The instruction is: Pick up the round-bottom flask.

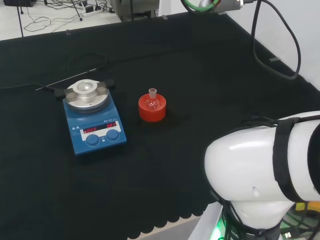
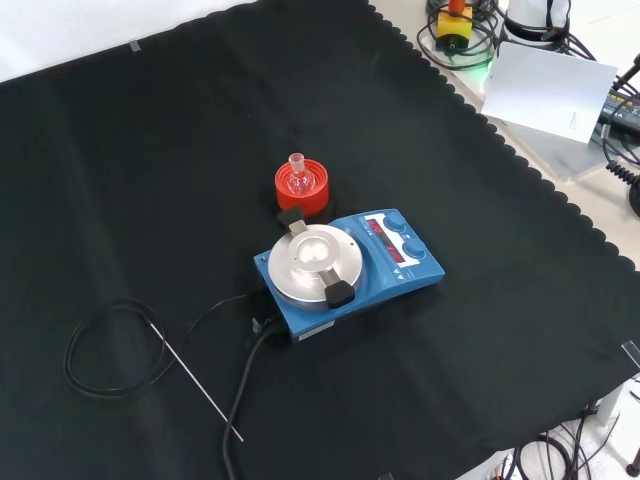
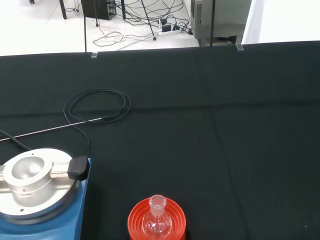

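Head view: you have the round-bottom flask [image 1: 152, 101] upright in its red ribbed stand [image 1: 152, 110], at 3 o'clock of the blue stirrer plate [image 1: 94, 124].
Front view: flask at the plate's 11 o'clock, surface [image 2: 520, 330] dark.
Wrist view: flask upright in stand.
Robot hand: not holding the flask; whether open or closed cannot be told.

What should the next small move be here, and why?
Probably bring the arm down toward the round-bottom flask, aiming for its neck. It sits upright and untouched in the red ribbed stand, beside the blue stirrer plate, and the wrist view looks at it from some way off.
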